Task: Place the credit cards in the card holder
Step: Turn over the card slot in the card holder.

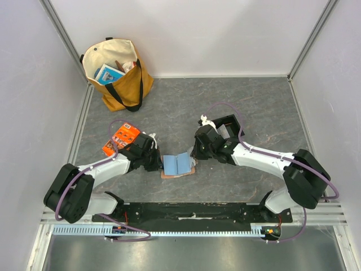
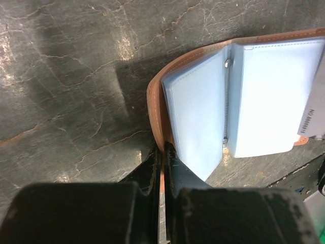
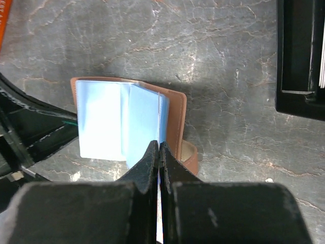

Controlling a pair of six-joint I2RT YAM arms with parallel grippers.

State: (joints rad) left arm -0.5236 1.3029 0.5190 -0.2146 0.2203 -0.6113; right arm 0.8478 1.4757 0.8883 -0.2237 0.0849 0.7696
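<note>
- L gripper [image 2: 162, 153]: fingers closed, clamped on the brown cover edge of the holder [image 2: 203, 101], pinning it down at its left side.
- Holder lies open flat on the table [image 1: 180, 107], between the two grippers, just ahead of the arm bases; pale-blue sleeves face up, brown cover underneath.
- R gripper [image 3: 159, 150]: fingers shut on a thin white card [image 2: 315, 112], held edge-on. It sits right over the holder's right-hand page, tip at the sleeve edge.
- L wrist view shows that card's printed face coming in at the holder's right side, overlapping the blue page. Whether it's in a slot or just lying on top, can't tell.
- Sleeves that show look plain blue, no card visible in them, though they're cloudy, so no guarantee.
- Progress, my read: early-to-mid. Holder opened and steadied, one card picked and brought to the slot. Not yet seated.
- Left to do: slide this card fully in, let go, then fetch the rest.
- Packet [image 1: 120, 139], orange, lies beside the L arm. Not part of the job.
- Further out by the R arm: black tray [image 3: 294, 51]. Pale edges at its far side look like more cards [image 3: 322, 61], but that's only a sliver, so count unknown.
- Back left corner: tote bag [image 1: 118, 73], standing open w/ stuff inside, well apart from the action.
</note>
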